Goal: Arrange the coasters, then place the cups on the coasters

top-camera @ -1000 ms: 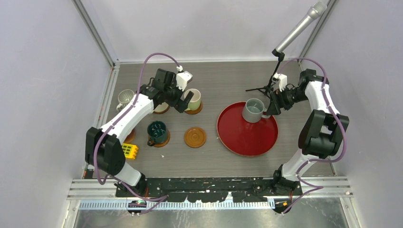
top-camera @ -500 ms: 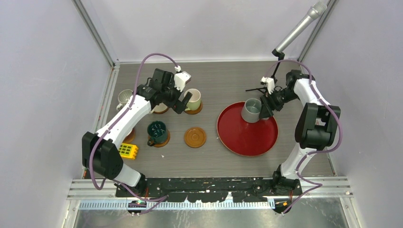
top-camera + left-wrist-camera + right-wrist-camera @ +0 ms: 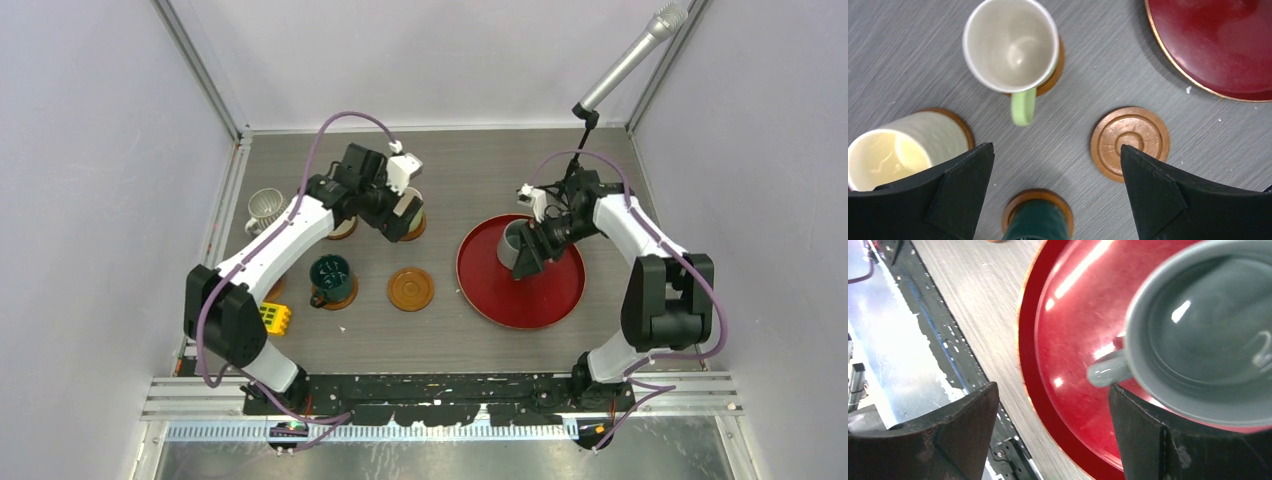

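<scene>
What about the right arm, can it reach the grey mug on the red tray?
Probably yes: the right gripper hangs open over the red tray, the handle of the grey mug pointing between its fingers. Nothing else on the tray blocks it.

This is a robotics lab test cell, not a home. The table (image 3: pixel 470 160) is boxed in on three sides by plain pale walls (image 3: pixel 100 150) set in aluminium posts (image 3: pixel 200 70). The left arm (image 3: pixel 285 235) and right arm (image 3: pixel 640 225) are bolted to a metal rail (image 3: pixel 700 390) along its near edge and trail purple cables (image 3: pixel 350 114). A microphone (image 3: pixel 625 65) on a stand leans in at the far right corner.
</scene>
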